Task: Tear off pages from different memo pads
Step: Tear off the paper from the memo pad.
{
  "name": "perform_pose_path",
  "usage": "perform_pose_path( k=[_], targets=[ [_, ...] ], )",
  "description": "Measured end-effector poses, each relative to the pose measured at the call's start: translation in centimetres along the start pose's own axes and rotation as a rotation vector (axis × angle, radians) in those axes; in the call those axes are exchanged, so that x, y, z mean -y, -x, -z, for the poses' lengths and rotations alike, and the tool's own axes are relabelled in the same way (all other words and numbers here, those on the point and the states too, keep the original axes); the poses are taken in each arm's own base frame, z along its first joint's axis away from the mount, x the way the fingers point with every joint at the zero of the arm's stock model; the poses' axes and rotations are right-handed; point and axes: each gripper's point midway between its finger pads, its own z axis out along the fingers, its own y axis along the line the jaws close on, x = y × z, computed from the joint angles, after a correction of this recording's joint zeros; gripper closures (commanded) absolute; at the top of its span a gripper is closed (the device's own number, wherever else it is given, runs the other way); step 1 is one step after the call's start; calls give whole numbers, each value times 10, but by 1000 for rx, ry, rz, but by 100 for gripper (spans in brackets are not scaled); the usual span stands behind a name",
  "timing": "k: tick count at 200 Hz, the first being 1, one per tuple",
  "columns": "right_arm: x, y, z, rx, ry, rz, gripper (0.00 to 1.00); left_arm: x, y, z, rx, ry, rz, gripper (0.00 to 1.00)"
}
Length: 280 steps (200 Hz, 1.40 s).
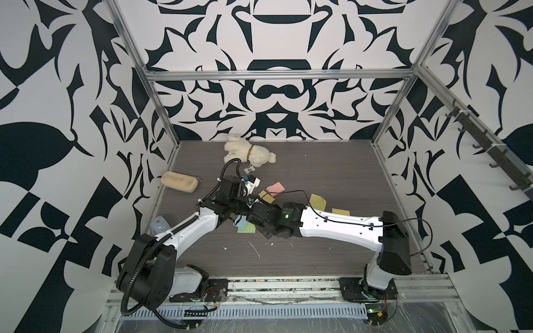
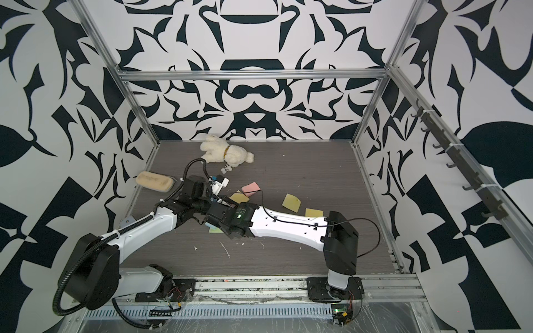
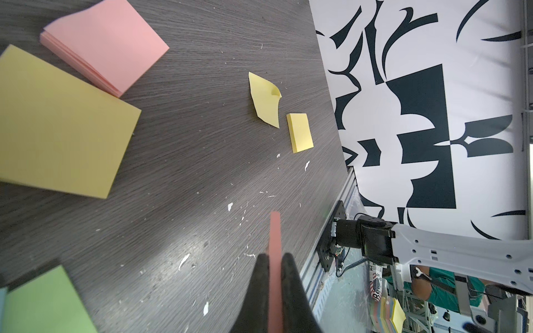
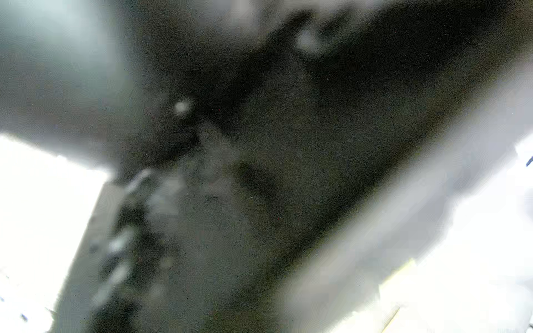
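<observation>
Left gripper (image 3: 274, 261) clamped tight on a pink page (image 3: 275, 230), seen edge-on.
The page sits near the pink memo pad (image 3: 106, 43). A yellow pad (image 3: 57, 124) lies just beside that pad, and a loose yellow page (image 3: 266, 99) farther off. The right gripper is closed; any hold is hidden.

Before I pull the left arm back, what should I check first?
1. Grip: left fingers shut on the pink page: ok.
2. Separation: pink page apart from the pink pad: ok.
3. Load in the right fingers: cannot tell; that wrist view is blurred.
4. Clearance: left arm and right arm overlap in both top views: not ok.
5. Drop spot: bare table beside the loose yellow page: ok.
</observation>
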Motion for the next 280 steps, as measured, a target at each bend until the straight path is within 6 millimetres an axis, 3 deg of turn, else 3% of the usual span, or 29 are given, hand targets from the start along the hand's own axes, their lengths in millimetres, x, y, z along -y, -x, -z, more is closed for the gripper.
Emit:
perform_pose_path(
  k=[58, 100, 129, 173, 227, 280],
  targets=[
    [13, 2, 4, 18, -65, 14, 100, 1, 2, 0, 6, -6, 4, 97],
    [16, 3, 4, 19, -82, 44, 100, 0, 6, 4, 19, -7, 16, 76],
    [20, 7, 5, 33, -94, 57, 100, -3, 18, 19, 67, -6, 20, 62],
    [34, 9, 8, 33, -109, 54, 100, 5, 32, 44, 147, -19, -17, 50],
    [51, 8, 9, 19, -125, 65, 100, 9, 15, 55, 165, -6, -105, 37],
    [57, 18, 23, 51, -95, 41, 100, 9, 0, 41, 116, 0, -150, 37]
  ],
)
